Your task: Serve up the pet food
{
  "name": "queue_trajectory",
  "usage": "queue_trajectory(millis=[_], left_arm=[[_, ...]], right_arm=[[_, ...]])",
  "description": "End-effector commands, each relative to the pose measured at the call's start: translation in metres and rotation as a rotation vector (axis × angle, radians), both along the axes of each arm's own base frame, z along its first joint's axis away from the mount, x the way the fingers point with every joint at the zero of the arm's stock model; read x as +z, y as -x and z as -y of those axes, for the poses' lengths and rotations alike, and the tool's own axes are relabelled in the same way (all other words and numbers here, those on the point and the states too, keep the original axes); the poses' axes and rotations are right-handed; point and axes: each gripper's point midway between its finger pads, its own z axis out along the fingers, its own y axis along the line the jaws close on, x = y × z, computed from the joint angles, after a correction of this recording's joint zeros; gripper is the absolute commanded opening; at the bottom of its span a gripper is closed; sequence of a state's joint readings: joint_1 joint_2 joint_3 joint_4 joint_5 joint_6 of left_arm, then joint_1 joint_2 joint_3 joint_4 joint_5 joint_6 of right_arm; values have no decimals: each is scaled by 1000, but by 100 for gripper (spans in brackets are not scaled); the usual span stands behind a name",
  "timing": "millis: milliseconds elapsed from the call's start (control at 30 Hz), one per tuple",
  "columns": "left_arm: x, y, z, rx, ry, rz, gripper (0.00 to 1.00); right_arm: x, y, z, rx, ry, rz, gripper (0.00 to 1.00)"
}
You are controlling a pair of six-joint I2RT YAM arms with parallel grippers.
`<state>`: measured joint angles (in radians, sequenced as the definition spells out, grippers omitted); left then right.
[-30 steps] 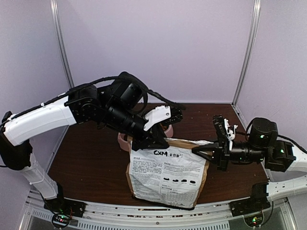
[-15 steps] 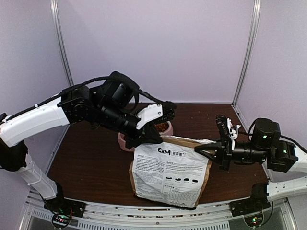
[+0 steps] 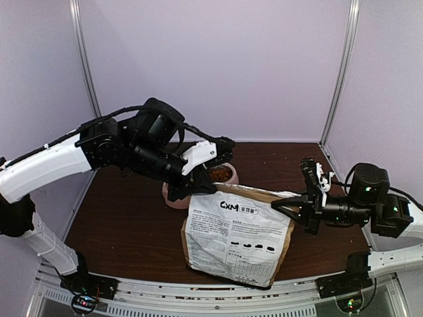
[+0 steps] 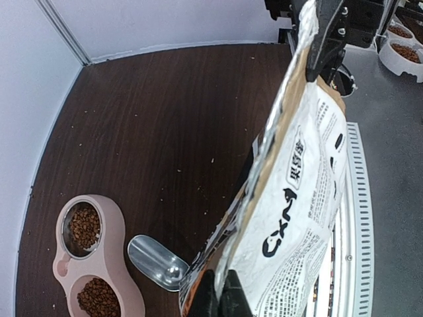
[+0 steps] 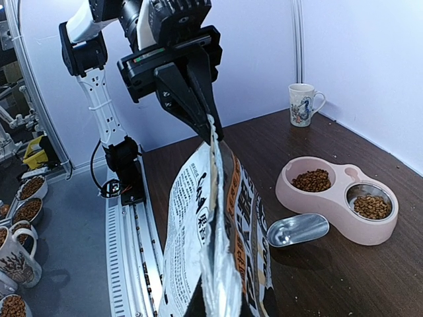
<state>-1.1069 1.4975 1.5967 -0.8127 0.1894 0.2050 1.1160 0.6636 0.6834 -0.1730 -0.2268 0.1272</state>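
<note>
The tan paper bag (image 3: 238,231) with its white label is held upright by its top edge at the middle of the table's near edge. My left gripper (image 3: 203,190) is shut on the top left corner (image 4: 221,281). My right gripper (image 3: 283,207) is shut on the top right corner (image 5: 221,307). Behind the bag lies the pink double bowl (image 3: 173,197), (image 4: 115,254), (image 5: 337,210). Reddish-brown pet food fills both cups (image 4: 84,228), (image 4: 99,298), (image 5: 312,179), (image 5: 371,207). The bag's contents are hidden.
A metal scoop (image 4: 155,262), (image 5: 297,229) lies empty on the table between bag and bowl. A painted mug (image 5: 303,104) stands at the far corner. Off the table's near edge sit spare bowls of kibble (image 5: 30,188) and mugs. A few crumbs dot the dark wood.
My left gripper has closed on the bag's top left corner and drawn back a little. The bag has shifted slightly right, and the bowl's right cup has come into view.
</note>
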Motion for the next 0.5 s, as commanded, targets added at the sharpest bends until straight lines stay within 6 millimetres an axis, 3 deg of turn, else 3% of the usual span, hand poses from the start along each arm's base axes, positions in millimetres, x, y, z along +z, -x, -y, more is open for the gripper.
queue_trajectory(millis=[0, 133, 200, 400, 467], left_arm=[[-1, -36, -40, 171, -77, 67, 14], [-1, -39, -43, 185, -77, 76, 12], [-1, -38, -42, 176, -71, 70, 0], [12, -14, -26, 62, 9, -15, 0], [18, -4, -21, 32, 29, -27, 0]], right_arm=[[27, 2, 12, -19, -70, 36, 0], [26, 3, 13, -21, -63, 33, 0], [26, 3, 14, -21, -63, 33, 0], [27, 1, 14, -32, -36, 25, 0], [25, -1, 15, -39, 3, 13, 14]])
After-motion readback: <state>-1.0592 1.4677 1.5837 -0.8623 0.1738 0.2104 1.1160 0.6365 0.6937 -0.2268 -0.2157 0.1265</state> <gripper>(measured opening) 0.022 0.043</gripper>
